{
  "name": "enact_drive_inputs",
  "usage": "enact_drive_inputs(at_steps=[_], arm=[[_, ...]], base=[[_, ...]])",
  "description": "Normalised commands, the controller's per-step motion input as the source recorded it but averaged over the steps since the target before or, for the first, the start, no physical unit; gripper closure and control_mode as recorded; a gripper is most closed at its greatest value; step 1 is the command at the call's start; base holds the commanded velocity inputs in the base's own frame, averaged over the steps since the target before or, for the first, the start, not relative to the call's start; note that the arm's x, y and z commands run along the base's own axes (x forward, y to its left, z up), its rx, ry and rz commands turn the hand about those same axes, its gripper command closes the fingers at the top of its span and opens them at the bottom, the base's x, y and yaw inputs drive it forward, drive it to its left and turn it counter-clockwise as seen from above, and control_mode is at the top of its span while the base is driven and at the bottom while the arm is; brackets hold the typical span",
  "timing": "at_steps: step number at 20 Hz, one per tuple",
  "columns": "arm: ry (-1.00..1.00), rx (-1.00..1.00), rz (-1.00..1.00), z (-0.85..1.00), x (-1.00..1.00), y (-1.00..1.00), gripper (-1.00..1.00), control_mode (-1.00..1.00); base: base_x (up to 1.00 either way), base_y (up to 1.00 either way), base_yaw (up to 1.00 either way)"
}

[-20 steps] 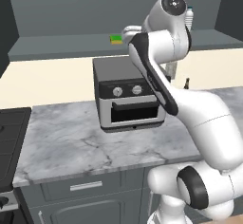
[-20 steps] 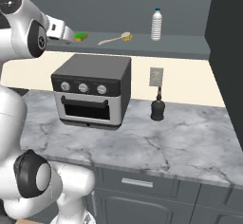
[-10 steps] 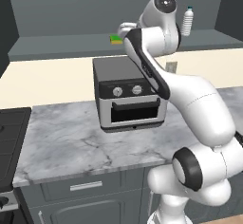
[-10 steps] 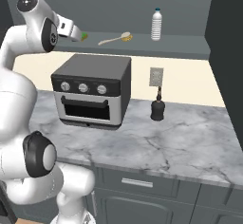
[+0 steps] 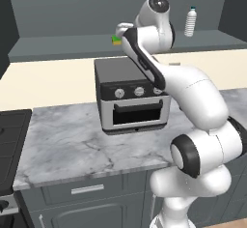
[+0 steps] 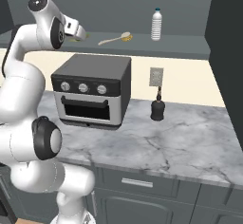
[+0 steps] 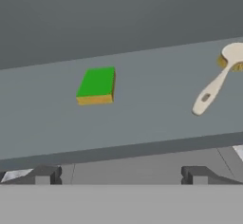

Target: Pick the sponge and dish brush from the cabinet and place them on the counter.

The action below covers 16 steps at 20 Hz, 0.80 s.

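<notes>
A marbled grey-white counter [image 6: 190, 142] is carrying a black toaster oven [image 6: 92, 92] beneath the cabinet's [image 7: 142, 118] grey shelf. The gripper [image 7: 121, 174] is hanging before the shelf's edge with its jaws spread wide, holding nothing. The sponge [image 7: 96, 86], a flat green-over-yellow block, is lying ahead between the fingertips' lines, while the cream-handled dish brush [image 7: 216, 80] is resting well right.
</notes>
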Motion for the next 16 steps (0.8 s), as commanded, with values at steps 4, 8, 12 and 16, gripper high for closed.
enact_drive_inputs(at_steps=[4,8,12,16], arm=[[0.0,0.0,0.0,-0.02,0.5,0.06,-1.0,-1.0],[0.0,0.0,0.0,-0.11,0.38,0.08,-1.0,-1.0],[0.0,0.0,0.0,-0.11,0.4,0.1,-1.0,-1.0],[0.0,0.0,0.0,-0.11,0.41,0.1,-1.0,-1.0]], base=[[0.0,0.0,0.0],[0.0,0.0,0.0],[0.0,0.0,0.0],[0.0,0.0,0.0]])
